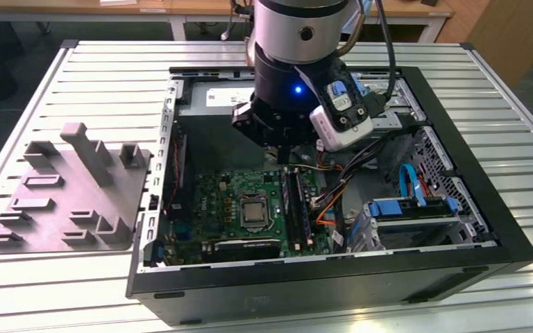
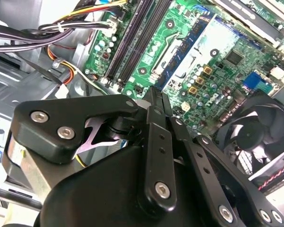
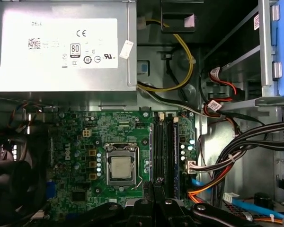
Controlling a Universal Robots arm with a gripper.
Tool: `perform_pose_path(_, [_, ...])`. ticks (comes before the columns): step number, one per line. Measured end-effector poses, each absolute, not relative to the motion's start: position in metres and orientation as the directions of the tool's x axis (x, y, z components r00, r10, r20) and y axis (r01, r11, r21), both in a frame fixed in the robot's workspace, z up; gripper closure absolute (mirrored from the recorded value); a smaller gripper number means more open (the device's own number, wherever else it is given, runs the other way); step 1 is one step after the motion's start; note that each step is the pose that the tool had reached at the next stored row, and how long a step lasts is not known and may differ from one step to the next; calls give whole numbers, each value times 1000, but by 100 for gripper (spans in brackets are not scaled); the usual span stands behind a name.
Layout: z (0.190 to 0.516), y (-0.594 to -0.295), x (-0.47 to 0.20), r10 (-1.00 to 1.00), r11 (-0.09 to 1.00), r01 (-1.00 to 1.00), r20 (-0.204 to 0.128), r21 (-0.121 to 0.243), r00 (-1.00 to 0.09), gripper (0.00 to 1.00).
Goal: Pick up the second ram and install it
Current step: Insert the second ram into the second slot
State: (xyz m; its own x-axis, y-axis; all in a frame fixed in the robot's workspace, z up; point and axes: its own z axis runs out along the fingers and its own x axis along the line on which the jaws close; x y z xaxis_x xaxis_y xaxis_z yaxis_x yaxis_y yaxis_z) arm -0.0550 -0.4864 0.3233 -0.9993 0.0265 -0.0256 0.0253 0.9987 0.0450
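The gripper (image 2: 154,93) is pinched shut on one end of the second ram (image 3: 158,142), whose long side points at the power supply (image 3: 61,47)

Power supply (image 3: 61,78), first wrist view: large white label (image 3: 61,42) with dark print, barcode block at one corner, row of round certification marks; wording too small to read. Small white tag (image 3: 127,49) at its edge: print illegible. Motherboard (image 3: 75,135): short white lettering (image 3: 62,151) near fan, not legible.
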Motion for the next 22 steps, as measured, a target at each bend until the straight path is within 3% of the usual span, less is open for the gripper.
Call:
perform_pose_path(14, [313, -486, -45, 23, 999, 22, -26, 45, -999, 89])
perform_pose_path(22, [307, -486, -45, 6, 999, 4, -46, 45, -999, 89])
